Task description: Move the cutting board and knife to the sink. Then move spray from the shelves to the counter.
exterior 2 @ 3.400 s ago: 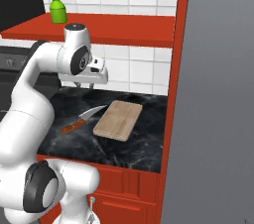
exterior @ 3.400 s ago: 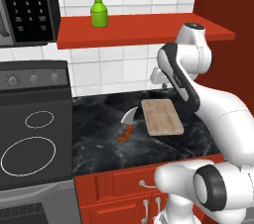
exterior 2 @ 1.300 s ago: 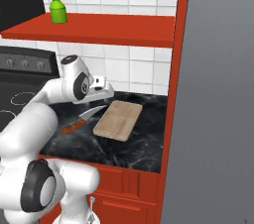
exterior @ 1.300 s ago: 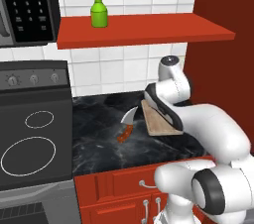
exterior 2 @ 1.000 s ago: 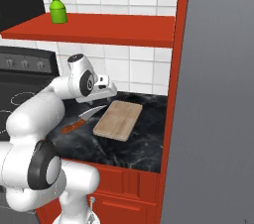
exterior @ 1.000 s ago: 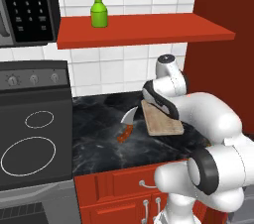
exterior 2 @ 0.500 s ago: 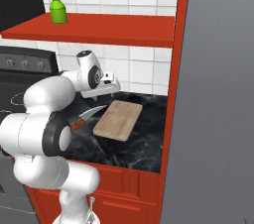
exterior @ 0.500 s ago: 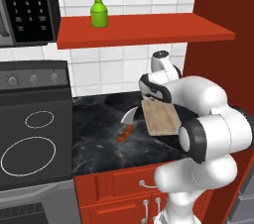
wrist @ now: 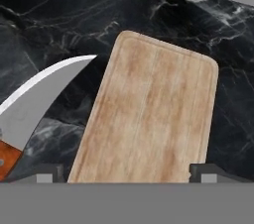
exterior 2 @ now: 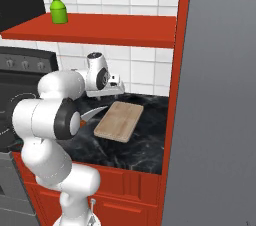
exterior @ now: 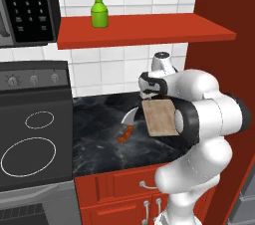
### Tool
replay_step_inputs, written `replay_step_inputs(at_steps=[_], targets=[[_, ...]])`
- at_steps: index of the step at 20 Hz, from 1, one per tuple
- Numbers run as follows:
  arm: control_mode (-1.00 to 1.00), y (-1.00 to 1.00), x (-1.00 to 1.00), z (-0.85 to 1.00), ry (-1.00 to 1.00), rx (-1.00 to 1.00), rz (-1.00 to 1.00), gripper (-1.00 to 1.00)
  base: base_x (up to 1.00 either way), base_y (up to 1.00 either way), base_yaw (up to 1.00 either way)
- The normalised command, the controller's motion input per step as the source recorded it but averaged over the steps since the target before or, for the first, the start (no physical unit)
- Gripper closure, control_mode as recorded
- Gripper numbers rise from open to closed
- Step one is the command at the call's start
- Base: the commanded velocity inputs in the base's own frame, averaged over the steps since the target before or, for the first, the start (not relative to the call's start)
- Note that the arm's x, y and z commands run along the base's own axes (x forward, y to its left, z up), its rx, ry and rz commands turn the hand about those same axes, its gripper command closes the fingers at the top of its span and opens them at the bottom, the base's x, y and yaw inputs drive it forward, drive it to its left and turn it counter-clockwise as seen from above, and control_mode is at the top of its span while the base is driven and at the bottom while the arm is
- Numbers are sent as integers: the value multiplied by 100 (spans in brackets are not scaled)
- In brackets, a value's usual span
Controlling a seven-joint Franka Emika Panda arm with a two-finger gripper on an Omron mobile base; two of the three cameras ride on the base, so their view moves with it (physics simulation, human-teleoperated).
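Because your claw (wrist: 126, 171) hangs wide open and empty, above the cutting board (wrist: 149, 119) on the worktop (wrist: 59, 25), a grasp looks near.

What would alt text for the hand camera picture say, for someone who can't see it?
A light-wood cutting board lies flat on a black marble counter, close below the open gripper. A curved knife lies beside the board, its tip at the board's edge.

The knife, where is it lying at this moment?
The knife lies flat on the black counter, between the stove on its left and the cutting board on its right. In the hand view its blade tip points at the board's edge.
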Motion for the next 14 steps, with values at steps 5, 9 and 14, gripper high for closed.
replay_step_inputs(at_steps=[5, 9, 14], targets=[[-100, 0, 39, -19, 0, 5, 0, -100, 0, 0, 0], [-100, 0, 38, -18, 0, 1, 0, -100, 0, 0, 0], [-100, 0, 39, -19, 2, 6, 0, -100, 0, 0, 0]])
